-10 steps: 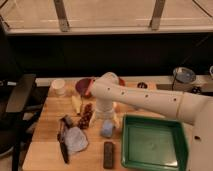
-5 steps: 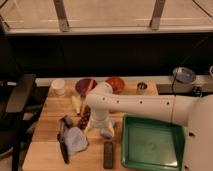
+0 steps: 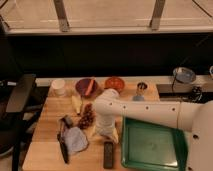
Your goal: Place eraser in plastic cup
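Observation:
The eraser, a dark flat block, lies on the wooden table near the front edge, left of the green tray. My gripper hangs at the end of the white arm over the table's middle, a little behind the eraser and apart from it. The arm reaches in from the right. The light-blue plastic cup shows clearly at the back of the table, just in front of the small metallic cup.
A green tray sits front right. A blue-grey sponge-like block and a black tool lie front left. Grapes, a white cup, a purple bowl, an orange bowl and a small metallic cup stand further back.
The arm has swung forward and down. The gripper end has come down, and the light-blue cup is in plain view. The eraser has not moved.

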`<control>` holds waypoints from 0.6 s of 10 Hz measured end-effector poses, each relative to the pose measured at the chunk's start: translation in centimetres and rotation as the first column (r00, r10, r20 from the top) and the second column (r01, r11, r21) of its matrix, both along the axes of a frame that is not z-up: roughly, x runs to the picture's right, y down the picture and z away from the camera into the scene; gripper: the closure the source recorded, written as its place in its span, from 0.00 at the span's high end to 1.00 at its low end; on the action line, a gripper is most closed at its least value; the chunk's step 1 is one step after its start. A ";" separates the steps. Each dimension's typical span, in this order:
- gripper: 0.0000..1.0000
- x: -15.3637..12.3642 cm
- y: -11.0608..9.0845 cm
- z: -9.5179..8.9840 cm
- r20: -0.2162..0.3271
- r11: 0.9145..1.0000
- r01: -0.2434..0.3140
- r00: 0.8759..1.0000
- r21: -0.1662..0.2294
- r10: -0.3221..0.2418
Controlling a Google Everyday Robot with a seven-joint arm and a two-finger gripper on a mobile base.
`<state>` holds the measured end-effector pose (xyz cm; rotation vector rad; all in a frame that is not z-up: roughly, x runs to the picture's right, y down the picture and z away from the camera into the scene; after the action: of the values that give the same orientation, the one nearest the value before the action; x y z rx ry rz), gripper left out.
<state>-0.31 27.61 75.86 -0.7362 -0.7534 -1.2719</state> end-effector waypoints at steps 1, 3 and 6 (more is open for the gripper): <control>0.80 0.6 0.6 0.4 -0.017 1.000 -0.012 1.000 -0.015 0.011; 0.79 1.7 1.6 0.9 -0.051 0.999 -0.017 0.999 -0.044 0.015; 0.55 2.3 2.3 1.0 -0.064 0.997 -0.025 0.998 -0.068 0.020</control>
<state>1.99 29.92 76.85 -0.8180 -0.7550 -1.2017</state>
